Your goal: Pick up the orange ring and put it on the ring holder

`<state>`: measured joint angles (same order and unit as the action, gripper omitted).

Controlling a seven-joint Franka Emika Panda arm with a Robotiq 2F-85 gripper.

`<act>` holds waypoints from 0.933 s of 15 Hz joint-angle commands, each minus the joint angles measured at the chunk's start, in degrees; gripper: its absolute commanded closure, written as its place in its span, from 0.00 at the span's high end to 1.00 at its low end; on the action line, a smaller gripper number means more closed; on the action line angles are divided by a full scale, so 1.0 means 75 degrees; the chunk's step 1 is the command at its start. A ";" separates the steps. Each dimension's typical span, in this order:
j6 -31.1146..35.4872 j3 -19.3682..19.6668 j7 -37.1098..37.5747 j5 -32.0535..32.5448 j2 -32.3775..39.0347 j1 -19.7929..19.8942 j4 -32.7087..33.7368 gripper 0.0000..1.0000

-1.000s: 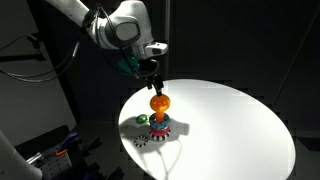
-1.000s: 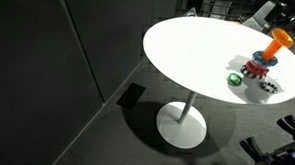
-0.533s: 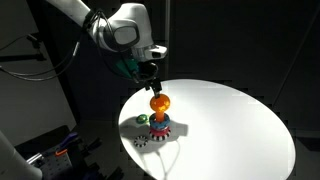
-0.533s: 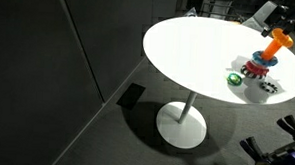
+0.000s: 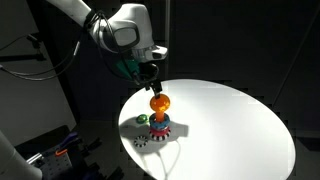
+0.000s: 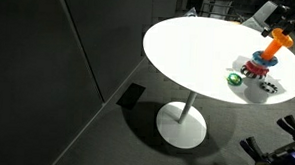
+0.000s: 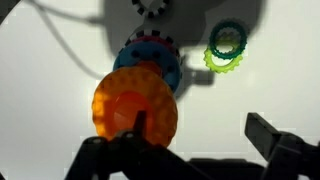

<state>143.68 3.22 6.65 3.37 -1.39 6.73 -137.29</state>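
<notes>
The orange ring (image 5: 158, 102) sits at the top of the ring holder (image 5: 161, 126), above its blue and red rings, near the white table's edge. It also shows in an exterior view (image 6: 278, 40) over the holder (image 6: 258, 66). My gripper (image 5: 154, 86) hangs just above the ring. In the wrist view the gripper (image 7: 200, 130) is open, its fingers far apart. The orange ring (image 7: 135, 108) lies by the left finger and covers most of the holder (image 7: 150, 58). I cannot tell whether the finger touches the ring.
A small green ring (image 5: 142, 119) (image 7: 227, 45) and a flat dark ring with white dots (image 5: 148, 141) (image 6: 268, 87) lie beside the holder. The round white table (image 5: 230, 120) stands on one pedestal (image 6: 183, 124); its edge is close to the holder.
</notes>
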 commanded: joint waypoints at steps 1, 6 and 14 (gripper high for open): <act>0.0133 0.0115 -0.0344 -0.0280 -0.0094 -0.0070 -0.0048 1.00; 0.0193 0.0122 -0.0477 -0.0508 -0.0123 -0.0077 -0.0040 1.00; 0.0395 0.0097 -0.0595 -0.0782 0.0002 -0.0104 0.0021 1.00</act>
<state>145.57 3.39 4.00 -0.85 -1.41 6.72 -137.29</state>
